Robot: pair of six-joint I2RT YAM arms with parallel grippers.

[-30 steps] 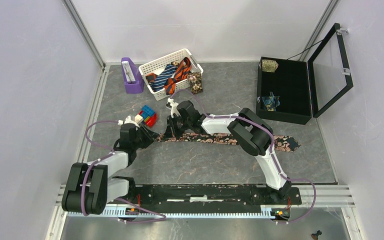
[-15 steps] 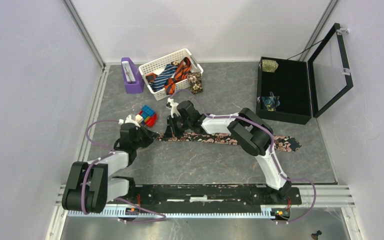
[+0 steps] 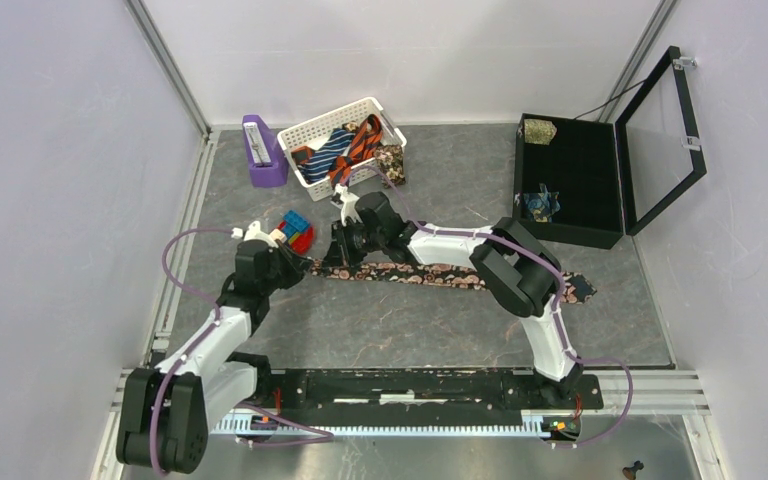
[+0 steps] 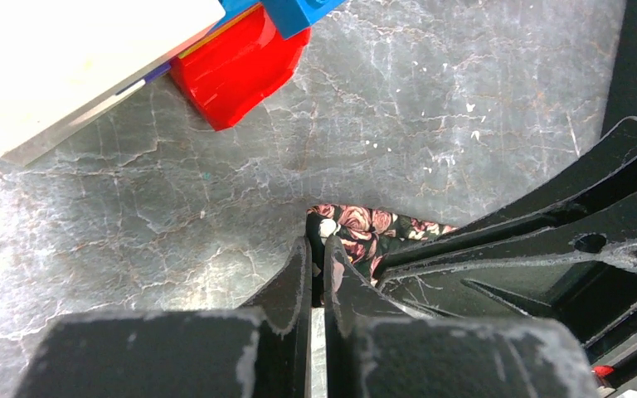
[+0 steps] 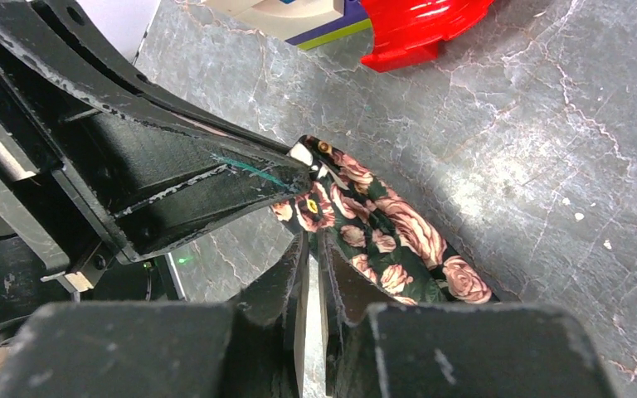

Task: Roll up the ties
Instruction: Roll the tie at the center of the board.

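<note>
Where the left gripper (image 4: 318, 245) sits pressed together on the narrow tip of the dark floral tie (image 3: 430, 275), the strip runs straight off to its right, flat on the grey marbled table (image 3: 380, 325). The right gripper (image 5: 313, 242) is just beside that tip, nearly closed, grip unclear. Toy blocks (image 3: 295, 232) lie close beyond, so room there looks tight.

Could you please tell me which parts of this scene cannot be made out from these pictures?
- Top view: the right arm's elbow hides a stretch of the floral tie.
- Top view: the ties in the basket overlap, so their number is unclear.
- Right wrist view: the right gripper hides the tie's edge behind its jaws; grip unconfirmed.
- Left wrist view: the toy blocks are cut by the top edge.
</note>
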